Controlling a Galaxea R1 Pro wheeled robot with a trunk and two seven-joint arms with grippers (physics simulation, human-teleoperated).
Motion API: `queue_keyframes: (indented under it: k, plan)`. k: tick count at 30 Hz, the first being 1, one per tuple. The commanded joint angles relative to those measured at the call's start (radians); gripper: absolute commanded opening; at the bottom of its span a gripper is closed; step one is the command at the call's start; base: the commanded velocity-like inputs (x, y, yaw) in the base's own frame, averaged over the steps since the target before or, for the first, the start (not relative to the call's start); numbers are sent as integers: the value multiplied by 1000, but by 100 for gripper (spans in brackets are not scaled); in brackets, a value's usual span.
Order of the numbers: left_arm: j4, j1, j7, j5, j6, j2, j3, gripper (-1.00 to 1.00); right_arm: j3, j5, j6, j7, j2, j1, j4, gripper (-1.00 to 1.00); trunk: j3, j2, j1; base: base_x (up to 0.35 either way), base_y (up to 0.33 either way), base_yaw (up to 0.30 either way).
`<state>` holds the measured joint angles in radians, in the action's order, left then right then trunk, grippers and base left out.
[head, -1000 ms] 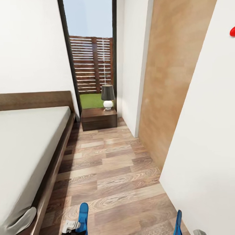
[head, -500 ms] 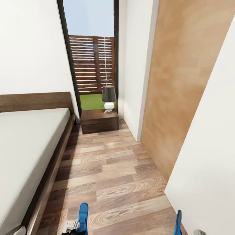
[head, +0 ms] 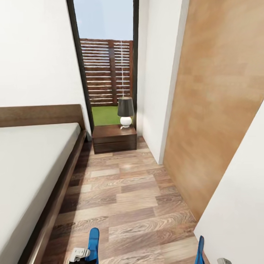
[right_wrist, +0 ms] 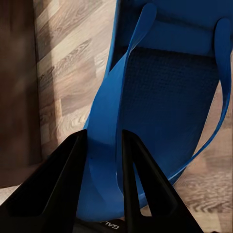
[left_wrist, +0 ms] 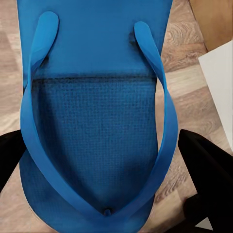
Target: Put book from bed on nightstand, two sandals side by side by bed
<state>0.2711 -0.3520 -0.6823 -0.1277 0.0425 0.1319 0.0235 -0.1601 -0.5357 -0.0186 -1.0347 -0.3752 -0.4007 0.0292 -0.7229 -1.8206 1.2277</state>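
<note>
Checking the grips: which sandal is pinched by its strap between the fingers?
The right gripper's sandal: its fingers squeeze the strap. The left gripper's sandal lies flat between spread fingers.

head forward-down, wrists close on sandals (left_wrist: pixel 97 121)

Almost nothing can be read here. The one trace of lettering is in the right wrist view: a few pale capitals, perhaps "GAL", on the dark body of the right hand (right_wrist: pixel 104 160) at the picture's edge, cut off and too small to be sure of. The sandal (right_wrist: pixel 165 92) it grips carries no print.
</note>
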Motion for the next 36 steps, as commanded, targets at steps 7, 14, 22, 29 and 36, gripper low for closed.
queue_keyframes:
  k: [7,14,22,29,36]
  plan:
    - [-1,-1,-5,-3,2,0,3,-100,-7,-9,-3,-4,59,-1,0,-100,-2,0,0,328,0,67]
    - [-1,-1,-5,-3,2,0,3,-100,-7,-9,-3,-4,67,-1,0,-100,-4,0,0,328,0,54]
    - [-1,-1,-5,-2,2,0,3,-100,-9,-5,-3,-4,81,1,-1,-100,-4,0,0,328,0,1]
    - [-1,-1,-5,-1,1,-1,3,-100,-8,84,-3,-4,158,2,0,-100,-4,0,0,328,0,0]
    - [-1,-1,-5,-1,2,0,3,-100,-7,95,-3,-4,161,2,1,-100,-4,0,0,328,0,0]
